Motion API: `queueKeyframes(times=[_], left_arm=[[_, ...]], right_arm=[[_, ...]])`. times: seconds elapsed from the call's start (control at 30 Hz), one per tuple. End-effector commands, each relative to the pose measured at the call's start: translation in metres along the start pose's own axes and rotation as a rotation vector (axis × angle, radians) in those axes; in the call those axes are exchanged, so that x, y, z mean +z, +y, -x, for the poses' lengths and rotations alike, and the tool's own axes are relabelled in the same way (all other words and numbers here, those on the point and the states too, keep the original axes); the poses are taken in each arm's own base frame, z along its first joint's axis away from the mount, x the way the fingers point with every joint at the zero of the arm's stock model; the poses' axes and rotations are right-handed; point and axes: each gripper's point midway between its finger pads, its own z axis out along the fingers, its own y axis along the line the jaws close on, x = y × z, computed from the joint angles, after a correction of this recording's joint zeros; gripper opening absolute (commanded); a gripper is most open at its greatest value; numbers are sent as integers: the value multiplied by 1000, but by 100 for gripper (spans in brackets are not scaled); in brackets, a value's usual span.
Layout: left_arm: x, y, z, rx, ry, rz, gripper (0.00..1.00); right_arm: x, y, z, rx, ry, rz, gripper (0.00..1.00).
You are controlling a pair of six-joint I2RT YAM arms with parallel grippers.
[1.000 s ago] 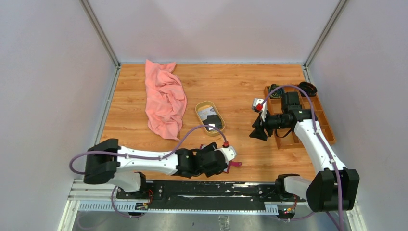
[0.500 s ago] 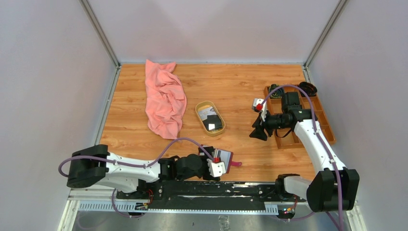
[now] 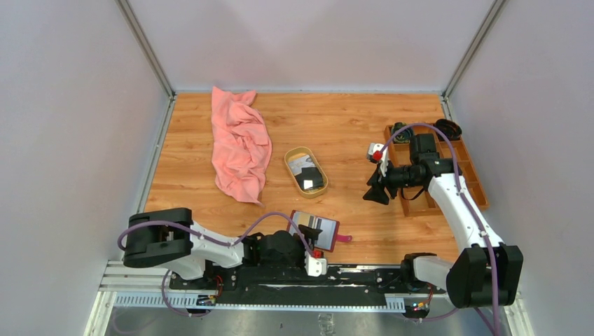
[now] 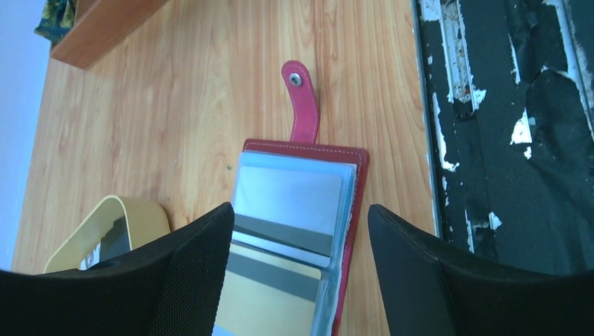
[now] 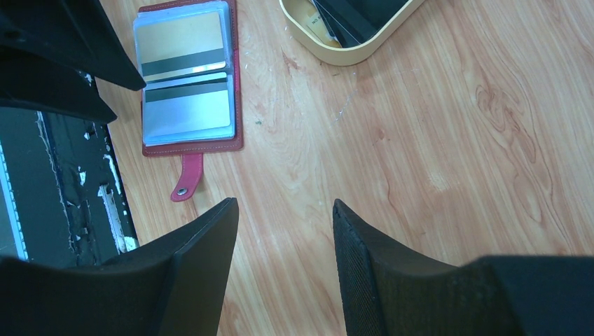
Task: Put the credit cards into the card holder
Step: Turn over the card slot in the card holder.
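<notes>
The dark red card holder point(image 3: 316, 229) lies open near the front edge, with its snap strap pointing right. In the left wrist view, the holder point(image 4: 358, 210) shows a silver card point(image 4: 291, 199) and a gold card point(image 4: 270, 301) in clear sleeves. My left gripper point(image 3: 288, 241) is open and empty, low over the holder. More credit cards point(image 3: 308, 173), black and white, lie in the oval tan dish point(image 3: 293, 155). My right gripper point(image 3: 376, 192) is open and empty above bare wood point(image 5: 284, 203).
A crumpled pink cloth point(image 3: 240, 143) lies at the back left. A brown wooden compartment tray point(image 3: 448, 175) with dark items sits at the right, under the right arm. The black rail point(image 3: 301, 273) runs just in front of the holder. Grey walls close in three sides.
My left arm has drawn back toward the near edge and turned, uncovering the card holder, which now lies open in plain view. The right arm has not moved.
</notes>
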Motion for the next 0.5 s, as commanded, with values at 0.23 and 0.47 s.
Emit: queueKeyframes(times=[0.23, 0.47], left_arm=[[17, -1, 16, 14, -65, -13, 72], [20, 3, 9, 25, -41, 23, 69]], right_arm=[[1, 4, -7, 38, 0, 23, 56], [1, 5, -7, 38, -1, 25, 56]])
